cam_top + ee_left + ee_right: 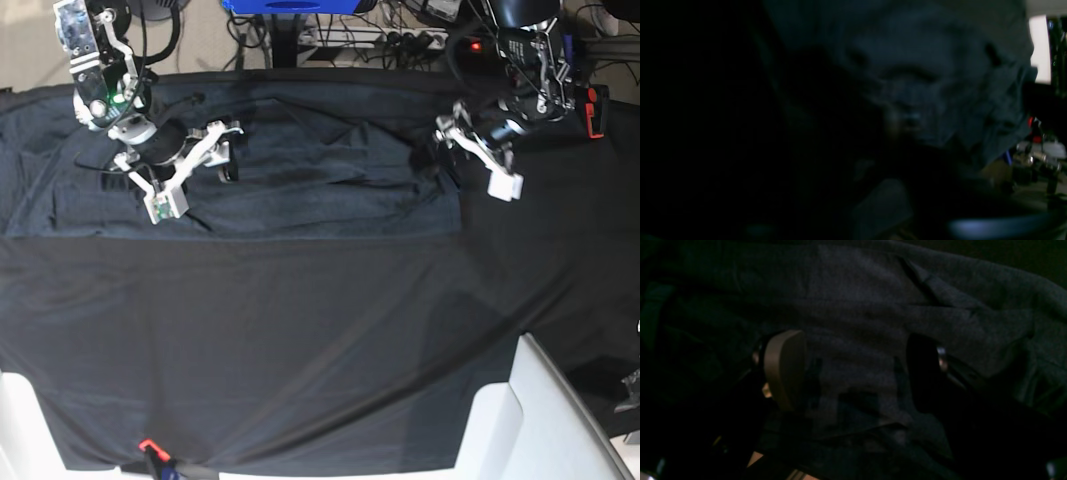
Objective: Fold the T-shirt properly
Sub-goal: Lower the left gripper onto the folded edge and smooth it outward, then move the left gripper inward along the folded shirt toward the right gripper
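The dark charcoal T-shirt (300,170) lies spread and wrinkled across the far part of the table. My right gripper (198,170) is over the shirt's left part with its jaws wide open. In the right wrist view its tan pad (783,370) and dark finger (923,373) stand apart, with shirt fabric (857,323) under and between them. My left gripper (468,158) is at the shirt's right edge, where the cloth is bunched, and its jaws look spread. The left wrist view is very dark and shows bunched shirt fabric (923,76) close to the lens.
The black table cloth (300,340) covers the whole table. White panels stand at the front right (520,420) and front left (20,420). A red clip (148,446) sits on the front edge. Cables and a blue object (290,5) lie behind the table.
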Available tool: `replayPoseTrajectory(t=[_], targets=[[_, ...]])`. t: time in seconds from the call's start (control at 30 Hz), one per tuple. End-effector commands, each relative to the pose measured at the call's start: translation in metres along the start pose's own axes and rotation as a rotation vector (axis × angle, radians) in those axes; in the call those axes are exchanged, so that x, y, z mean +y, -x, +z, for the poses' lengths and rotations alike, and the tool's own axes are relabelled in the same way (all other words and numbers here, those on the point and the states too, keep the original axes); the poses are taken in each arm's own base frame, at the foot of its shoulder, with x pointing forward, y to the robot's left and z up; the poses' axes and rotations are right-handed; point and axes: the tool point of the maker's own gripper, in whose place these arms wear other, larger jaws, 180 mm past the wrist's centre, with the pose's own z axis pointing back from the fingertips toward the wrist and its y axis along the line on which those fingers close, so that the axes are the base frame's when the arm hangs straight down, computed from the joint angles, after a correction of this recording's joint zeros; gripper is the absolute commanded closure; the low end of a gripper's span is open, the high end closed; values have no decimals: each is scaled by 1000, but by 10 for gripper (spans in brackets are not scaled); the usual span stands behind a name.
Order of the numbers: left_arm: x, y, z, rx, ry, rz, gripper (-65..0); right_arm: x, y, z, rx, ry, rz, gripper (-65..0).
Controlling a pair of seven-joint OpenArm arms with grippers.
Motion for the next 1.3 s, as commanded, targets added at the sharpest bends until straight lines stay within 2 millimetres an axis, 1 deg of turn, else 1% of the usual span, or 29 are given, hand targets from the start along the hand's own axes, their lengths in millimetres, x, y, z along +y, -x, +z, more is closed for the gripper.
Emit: replayPoseTrajectory(t=[0.0, 0.03, 0.1, 0.2, 0.27, 0.33, 0.4, 0.43, 0.53, 0.57, 0.63, 0.7, 0.73, 0.8, 0.83, 0.87, 0.9, 0.97, 1.03, 1.17, 1.2, 1.27], targets=[[8, 17, 3, 83, -41, -14, -53, -1, -14, 2, -46, -2, 5, -435], [10, 19, 2, 94, -49, -21, 0, -2, -14, 2, -47, 1, 4, -435], [14, 21, 4, 107, -69, -32, 0, -3, -14, 2, -47, 1, 2, -435], [16, 8, 3, 91, -77, -52, 0, -3, -14, 2, -48, 2, 2, -435], [21, -3, 8, 81, -91, -74, 0, -1, -13, 2, -45, -3, 2, -435], [31, -11, 17, 75, -116, -88, 0, 0, -13, 1, -46, -5, 0, -435], [46, -26, 31, 43, -156, -93, 0, 2, -13, 1, -47, -5, -10, -435], [55, -36, 42, 23, -184, -99, 0, 1, -13, 1, -49, -4, -15, -435], [79, -55, 70, -10, -255, -115, 0, 2, -12, 1, -48, -4, -15, -435], [86, -61, 80, -18, -278, -120, 0, 2, -12, 1, -48, -4, -15, -435], [101, -66, 100, -26, -325, -126, 0, 2, -12, 1, -48, -4, -15, -435], [106, -75, 116, -42, -359, -160, 0, 2, -12, 1, -48, -4, -15, -435], [105, -75, 123, -40, -371, -183, 0, 2, -12, 1, -48, -4, -15, -435], [98, -79, 132, -44, -386, -239, 0, 2, -12, 1, -48, -4, -15, -435], [91, -82, 136, -51, -390, -274, 0, 2, -12, 1, -48, -4, -15, -435], [83, -80, 139, -45, -391, -310, 0, 2, -12, 1, -48, -4, -15, -435], [72, -80, 138, -54, -382, -341, 0, 2, -12, 1, -48, -4, -15, -435], [43, -79, 129, -62, -342, -410, 0, 2, -12, 1, -48, -4, -15, -435], [20, -79, 120, -69, -333, -431, 0, 2, -13, 2, -49, -5, -15, -435], [-31, -78, 93, -76, -285, -453, 0, 1, -13, 2, -51, -4, -15, -435], [-43, -75, 85, -68, -265, -452, 0, 1, -13, 2, -51, -4, -15, -435], [-59, -65, 69, -45, -236, -433, 0, 1, -13, 2, -51, -4, -15, -435]])
